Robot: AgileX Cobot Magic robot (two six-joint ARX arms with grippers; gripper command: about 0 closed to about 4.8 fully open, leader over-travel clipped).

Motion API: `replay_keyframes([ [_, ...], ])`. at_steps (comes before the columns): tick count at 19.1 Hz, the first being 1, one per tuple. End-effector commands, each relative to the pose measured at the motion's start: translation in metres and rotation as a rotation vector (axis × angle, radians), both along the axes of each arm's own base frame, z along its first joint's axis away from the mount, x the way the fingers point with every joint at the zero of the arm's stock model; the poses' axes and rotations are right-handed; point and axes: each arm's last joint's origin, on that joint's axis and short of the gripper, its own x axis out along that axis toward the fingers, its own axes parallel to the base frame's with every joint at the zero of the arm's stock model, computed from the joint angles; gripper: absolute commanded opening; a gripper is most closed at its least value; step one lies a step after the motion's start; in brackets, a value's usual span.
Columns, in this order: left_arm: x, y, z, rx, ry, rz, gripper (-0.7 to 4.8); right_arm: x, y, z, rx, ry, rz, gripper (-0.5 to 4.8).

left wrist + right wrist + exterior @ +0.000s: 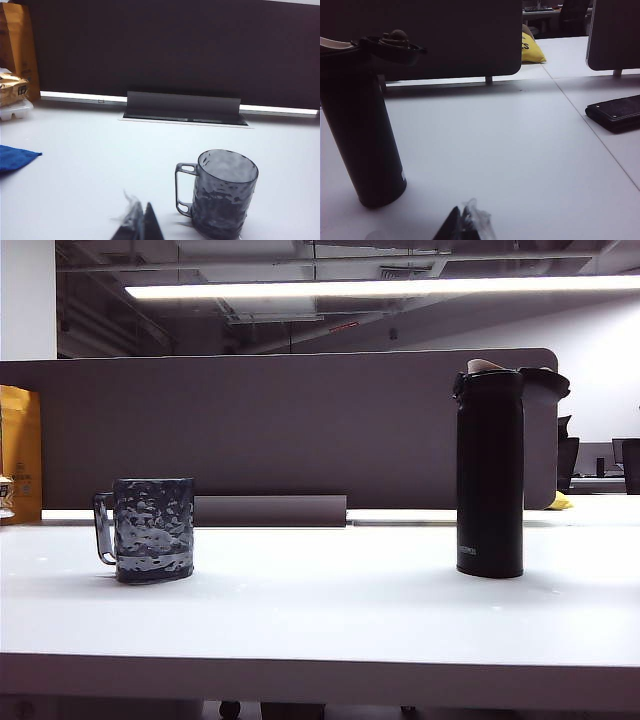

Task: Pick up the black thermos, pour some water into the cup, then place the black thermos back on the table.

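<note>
Two items stood well apart on the table: cup, black thermos, lid flipped open. Left wrist: left gripper pinched closed, cup near, just ahead. Right wrist: right gripper closed, empty, thermos nearby.

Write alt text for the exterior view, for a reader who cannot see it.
A tall black thermos with its flip lid open stands upright on the right of a white table; a squat dark cup sits apart on the left. No gripper shows.
</note>
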Motion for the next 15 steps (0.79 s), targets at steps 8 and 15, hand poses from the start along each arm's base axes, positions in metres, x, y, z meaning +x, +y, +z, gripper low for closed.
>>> replay_keyframes([
  [8, 0.0, 0.0, -0.001, -0.021, 0.017, -0.002, -0.06, 0.0, 0.0, 0.002, -0.014, -0.01, -0.001, 0.03],
  [15, -0.004, -0.003, 0.016, -0.219, -0.016, -0.124, 4.79, -0.008, 0.001, 0.034, -0.006, -0.089, 0.001, 4.79],
])
